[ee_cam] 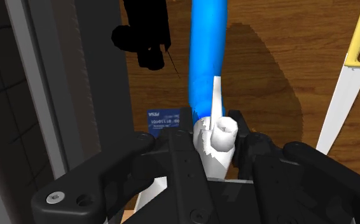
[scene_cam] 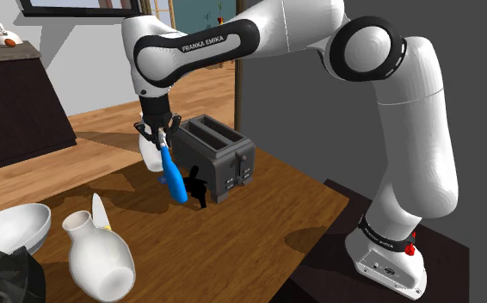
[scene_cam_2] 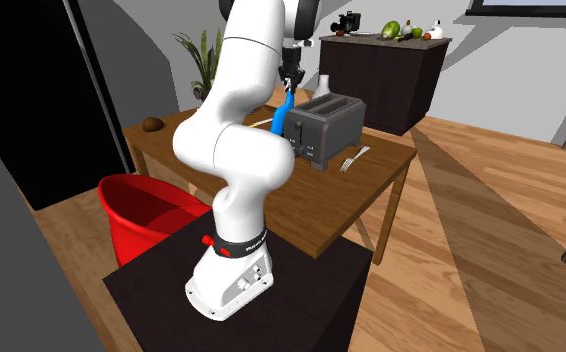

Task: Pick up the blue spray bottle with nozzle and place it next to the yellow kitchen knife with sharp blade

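Bottle: the blue spray bottle [scene_cam: 173, 179] hangs tilted, base down, just beside the dark toaster [scene_cam: 218, 155].
Fingers: the gripper [ee_cam: 215, 127] has its fingers [ee_cam: 180, 135] pinching the bottle's white nozzle head [ee_cam: 218, 137] from both sides.
Handling: we judge it light, stiff and smooth. Held at the top, the long body could swing or twist.
Hold: the narrow neck suits us, so we would move slowly.
Knife: the yellow-handled knife [scene_cam: 98, 211] lies on the wooden table, toward the shoulder view's left, beside a white vase [scene_cam: 100, 258].

Wooden table [scene_cam: 268, 232]: dark two-slot toaster [scene_cam: 218, 155] near middle, small black object [scene_cam: 200, 189] just beside it (can't tell what). White jug [scene_cam: 100, 256] and white bowl [scene_cam: 14, 225] near the shoulder view's lower left. Fork [scene_cam_2: 354, 158] beside toaster. Red bucket [scene_cam_2: 141, 215] on floor.
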Available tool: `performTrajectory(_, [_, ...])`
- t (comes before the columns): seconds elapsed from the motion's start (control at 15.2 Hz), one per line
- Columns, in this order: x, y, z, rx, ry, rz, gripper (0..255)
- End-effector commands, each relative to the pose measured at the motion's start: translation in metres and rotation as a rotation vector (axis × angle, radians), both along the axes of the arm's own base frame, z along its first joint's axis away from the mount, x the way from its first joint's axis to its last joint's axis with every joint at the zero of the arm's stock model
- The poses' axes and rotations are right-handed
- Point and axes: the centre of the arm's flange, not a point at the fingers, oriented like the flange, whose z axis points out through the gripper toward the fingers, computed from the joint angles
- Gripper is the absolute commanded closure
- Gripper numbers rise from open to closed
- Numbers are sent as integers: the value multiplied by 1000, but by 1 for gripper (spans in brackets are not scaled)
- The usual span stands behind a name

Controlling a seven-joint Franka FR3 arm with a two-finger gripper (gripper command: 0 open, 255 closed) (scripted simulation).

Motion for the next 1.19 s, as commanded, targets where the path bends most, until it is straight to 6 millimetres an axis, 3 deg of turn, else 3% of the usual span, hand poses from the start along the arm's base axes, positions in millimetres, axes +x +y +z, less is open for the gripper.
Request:
performTrajectory(0.0, [0, 0, 0, 0, -1, 0, 255])
performTrajectory(0.2, [0, 0, 0, 0, -1, 0, 255])
performTrajectory(0.26, [0, 0, 0, 0, -1, 0, 0])
performTrajectory(0.59, [0, 0, 0, 0, -1, 0, 0])
performTrajectory(0.86, [0, -1, 50, 0, -1, 0, 0])
performTrajectory(1.12, [0, -1, 50, 0, -1, 0, 0])
